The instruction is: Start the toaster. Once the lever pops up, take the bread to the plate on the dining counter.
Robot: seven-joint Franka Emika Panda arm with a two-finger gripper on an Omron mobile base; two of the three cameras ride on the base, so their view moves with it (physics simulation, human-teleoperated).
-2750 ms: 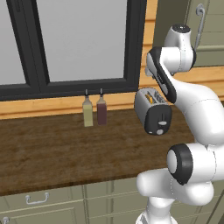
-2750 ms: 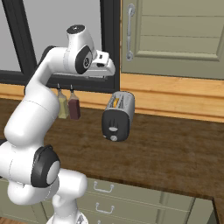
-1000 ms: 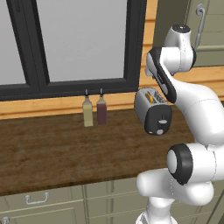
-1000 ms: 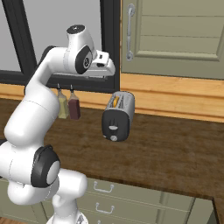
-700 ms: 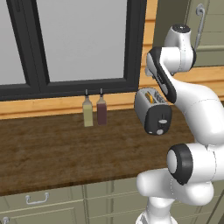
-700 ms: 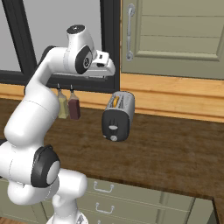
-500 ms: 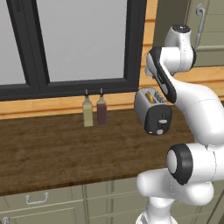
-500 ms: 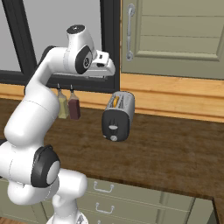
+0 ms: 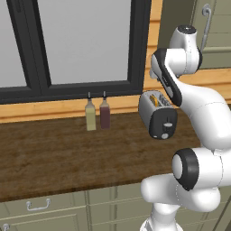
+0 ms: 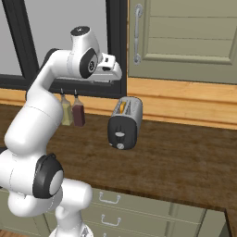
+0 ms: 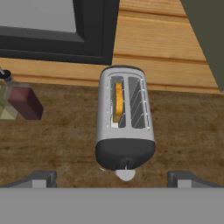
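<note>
The silver-grey toaster (image 11: 126, 120) stands on the dark wood worktop (image 10: 185, 157), its black end panel facing me. The bread (image 11: 118, 103) stands sunk in the toaster's left slot, with its orange-tan edge showing. The lever (image 10: 120, 135) is a small light-grey tab on the black panel, above a round grey button. My gripper (image 11: 113, 179) hangs open above and in front of the toaster, with nothing between its fingertips (image 11: 41, 178). It touches nothing. The plate and the dining counter are out of view.
Two bottles, one pale (image 9: 90, 115) and one dark red (image 9: 104, 113), stand by the window sill left of the toaster. A cabinet door with a metal handle (image 10: 137, 34) hangs above. Drawers (image 10: 109, 199) run below the worktop.
</note>
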